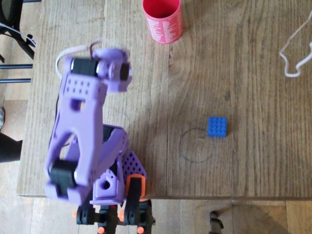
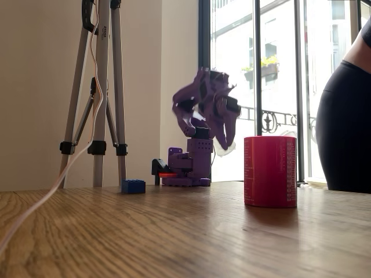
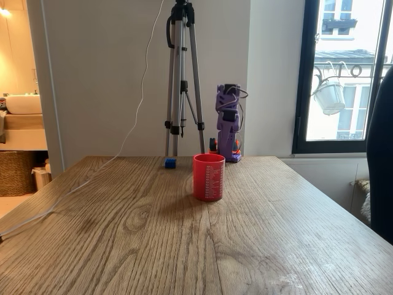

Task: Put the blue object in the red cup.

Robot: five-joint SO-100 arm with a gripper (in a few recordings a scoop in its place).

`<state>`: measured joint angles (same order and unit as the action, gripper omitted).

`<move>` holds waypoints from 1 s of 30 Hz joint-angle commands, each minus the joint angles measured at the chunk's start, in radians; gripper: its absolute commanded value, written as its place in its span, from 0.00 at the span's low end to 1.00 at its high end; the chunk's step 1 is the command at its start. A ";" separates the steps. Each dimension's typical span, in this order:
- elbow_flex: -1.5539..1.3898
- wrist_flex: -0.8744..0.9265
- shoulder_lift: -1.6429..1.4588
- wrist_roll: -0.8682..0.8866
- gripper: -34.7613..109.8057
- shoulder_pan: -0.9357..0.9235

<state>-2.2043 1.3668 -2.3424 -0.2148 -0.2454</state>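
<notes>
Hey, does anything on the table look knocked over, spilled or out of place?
Nothing stands out. The red cup stands upright, the blue brick lies flat on the wooden table, apart from it, and the purple arm is folded near its base.

- Daylight enters through the window, which is overexposed in both fixed views.
- The purple arm is motion-blurred.
- The red cup casts a soft shadow toward the camera.
</notes>
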 commanded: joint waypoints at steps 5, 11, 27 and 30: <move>0.618 0.106 0.588 0.224 0.25 -0.225; 0.638 0.086 0.739 0.494 0.25 -0.448; 0.382 -0.032 0.612 0.641 0.25 -0.712; 0.261 -0.101 0.558 0.555 0.25 -0.738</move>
<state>-1.8132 1.3392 -1.6598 0.4249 -0.9587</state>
